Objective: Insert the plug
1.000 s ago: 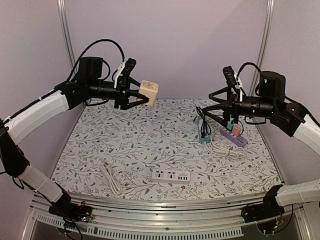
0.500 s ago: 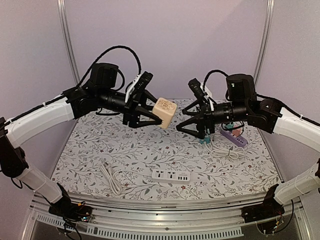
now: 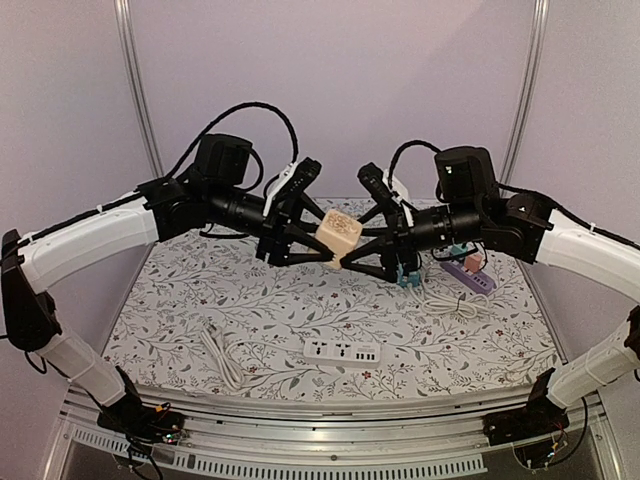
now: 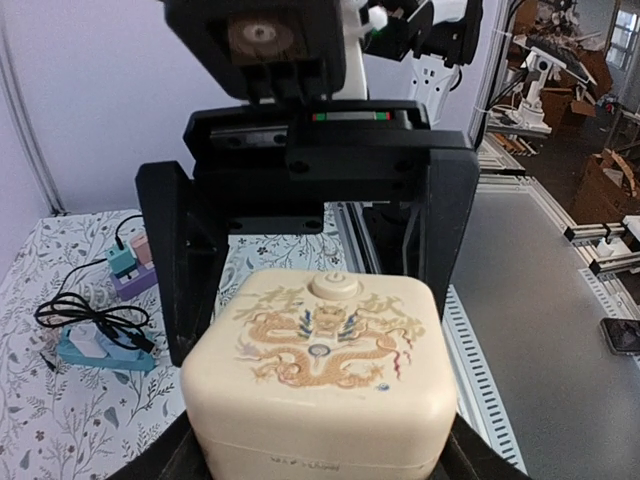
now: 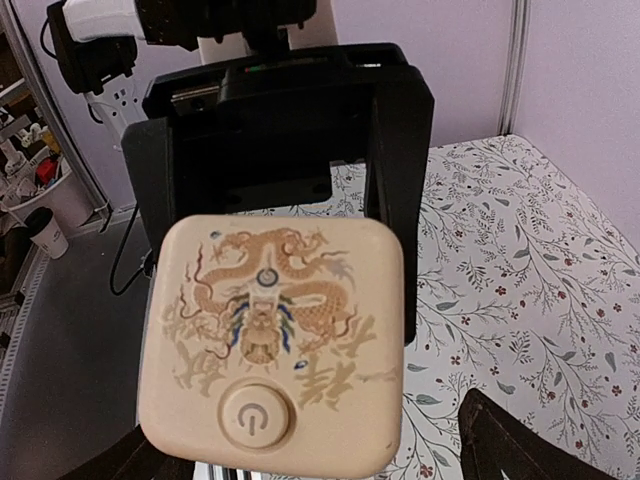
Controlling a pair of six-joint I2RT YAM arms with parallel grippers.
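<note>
Over floral table (image 3: 250, 300): cream cube (image 3: 340, 232) gripped in left hand (image 3: 326, 243).

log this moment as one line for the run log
left gripper: shut on cream cube, midair | right gripper: open, straddling cube | white power strip: on table, untouched

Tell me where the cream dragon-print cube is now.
In the top view the cream cube is in mid-air over the table centre, clamped by the left gripper, the open right gripper facing it from the right.
</note>
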